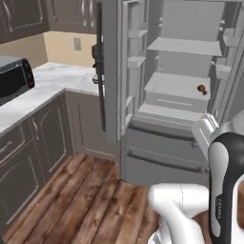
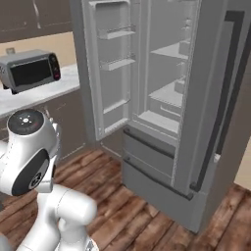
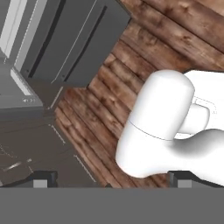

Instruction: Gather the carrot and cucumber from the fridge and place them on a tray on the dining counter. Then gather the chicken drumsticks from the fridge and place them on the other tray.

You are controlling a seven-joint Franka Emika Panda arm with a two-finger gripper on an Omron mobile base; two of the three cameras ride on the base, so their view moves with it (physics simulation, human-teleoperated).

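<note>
One fridge is seen with both upper doors swung wide open, and just one small brown item, probably a chicken drumstick, can be spotted on a middle shelf toward the right. One microwave is parked on the marble counter. Some tiny vertical lettering runs down the arm's dark forearm but it can't be read. The arm is folded low in front of the fridge, and the gripper is aimed down at the wood floor, fingers spread wide apart, nothing held.
</note>
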